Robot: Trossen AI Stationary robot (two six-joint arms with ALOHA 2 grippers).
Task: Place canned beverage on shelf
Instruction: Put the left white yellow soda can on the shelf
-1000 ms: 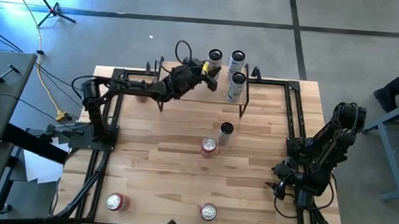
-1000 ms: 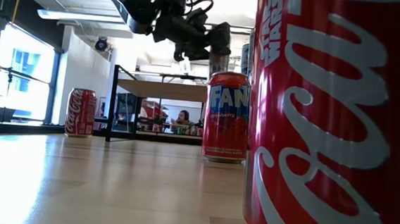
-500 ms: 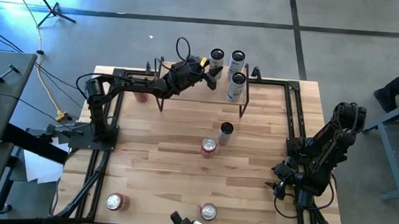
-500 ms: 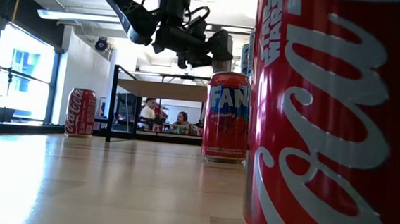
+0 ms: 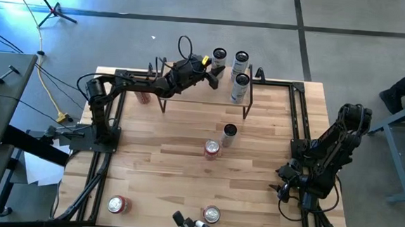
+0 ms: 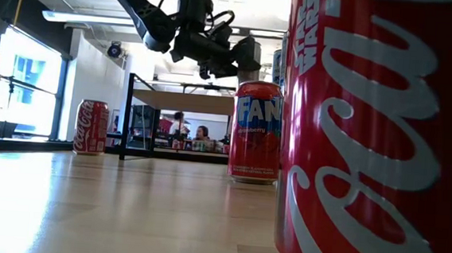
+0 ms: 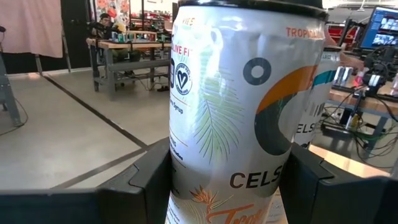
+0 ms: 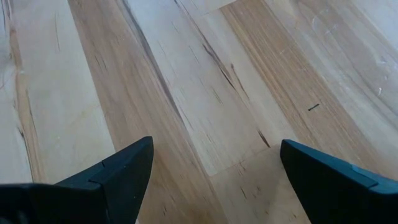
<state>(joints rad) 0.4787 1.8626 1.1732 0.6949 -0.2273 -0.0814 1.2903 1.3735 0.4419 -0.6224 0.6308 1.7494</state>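
Note:
The shelf (image 5: 190,91) stands at the table's far edge on black legs; in the low view its plank (image 6: 181,101) shows behind the cans. My left gripper (image 5: 211,67) reaches over it, shut on a white Celsius can (image 7: 236,112), which also shows from above (image 5: 218,57). Two more white cans (image 5: 241,59) (image 5: 240,85) stand upright to the right of it. My right gripper (image 5: 285,190) waits open over the table's near right part, its fingers (image 8: 124,174) above bare wood. My left gripper pinches the white can's side wall (image 7: 180,168) between its two fingers (image 7: 146,180), one on each side. The fingers come about level from the table's left. The can stands upright. The red Fanta can hides its bottom, so whether it rests on the shelf cannot be told.
On the table stand a white can (image 5: 229,131) with a black top, a red Fanta can (image 5: 212,148) (image 6: 256,133), a red cola can (image 5: 144,96) under my left arm, and two red cans (image 5: 118,205) (image 5: 212,214) near the front edge. People sit in the room beyond (image 6: 187,130).
My left gripper has carried the white can a little toward the table's far edge above the shelf, keeping it upright and staying shut on it.

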